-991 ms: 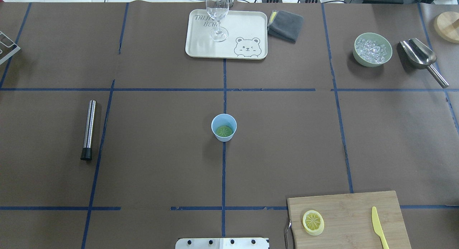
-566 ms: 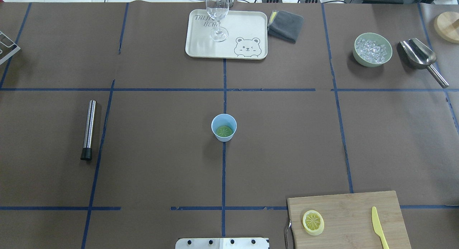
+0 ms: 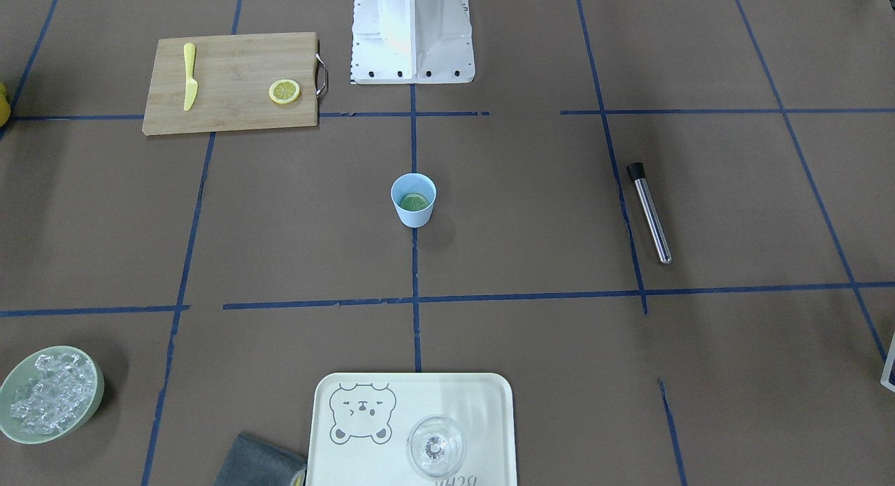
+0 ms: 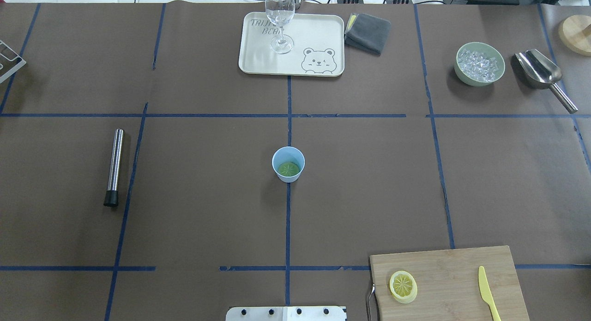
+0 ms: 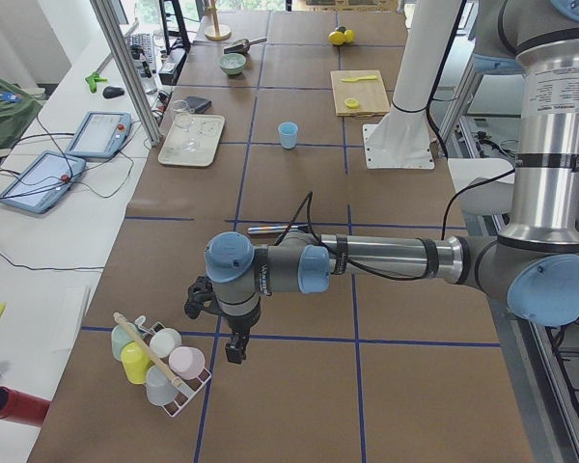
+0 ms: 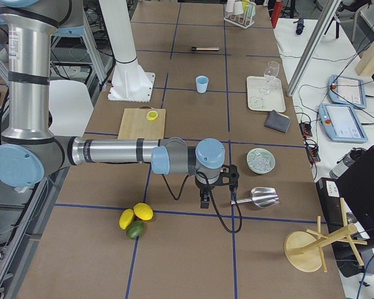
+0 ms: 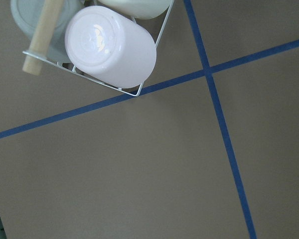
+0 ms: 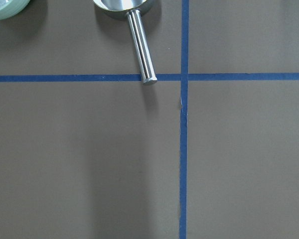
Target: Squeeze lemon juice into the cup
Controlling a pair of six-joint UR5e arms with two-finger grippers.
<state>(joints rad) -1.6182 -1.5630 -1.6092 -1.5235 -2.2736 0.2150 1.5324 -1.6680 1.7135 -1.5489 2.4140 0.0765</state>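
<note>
matt brown paper table cover [image 4: 208, 219], wooden board [image 4: 448, 279], shiny metal scoop [image 4: 540, 71], glossy plastic cup [image 4: 288, 164]

My table [image 4: 208, 219]: brown paper, blue tape grid | by my left gripper [image 5: 234, 353]: cup rack [image 5: 147, 342] just beside, steel muddler [image 5: 262, 230] farther off | by my right gripper [image 6: 204, 200]: scoop [image 6: 260, 198] just beside, ice bowl [image 4: 480, 82] and three whole fruits [image 6: 142, 212] near | well apart from both: cup [image 4: 289, 178], tray [image 4: 318, 34], grey cloth [image 4: 368, 32], cutting board [image 4: 448, 275]
</note>
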